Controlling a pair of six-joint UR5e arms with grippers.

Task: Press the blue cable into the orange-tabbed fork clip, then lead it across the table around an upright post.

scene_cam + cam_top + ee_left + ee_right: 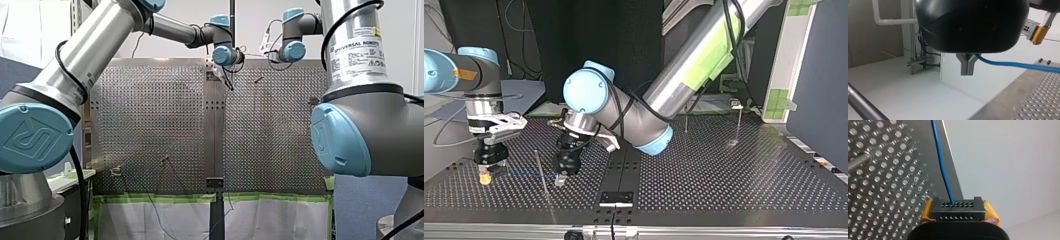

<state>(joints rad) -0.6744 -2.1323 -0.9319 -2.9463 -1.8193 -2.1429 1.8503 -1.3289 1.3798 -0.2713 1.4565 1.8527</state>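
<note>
The blue cable (524,174) runs level along the table's (724,190) edge farthest from the arm bases, between the left gripper (967,71), pinched together on it, and the right gripper (485,176), clamped on its end, while a thin upright post (540,167) crosses that span, on which side cannot be told.
</note>
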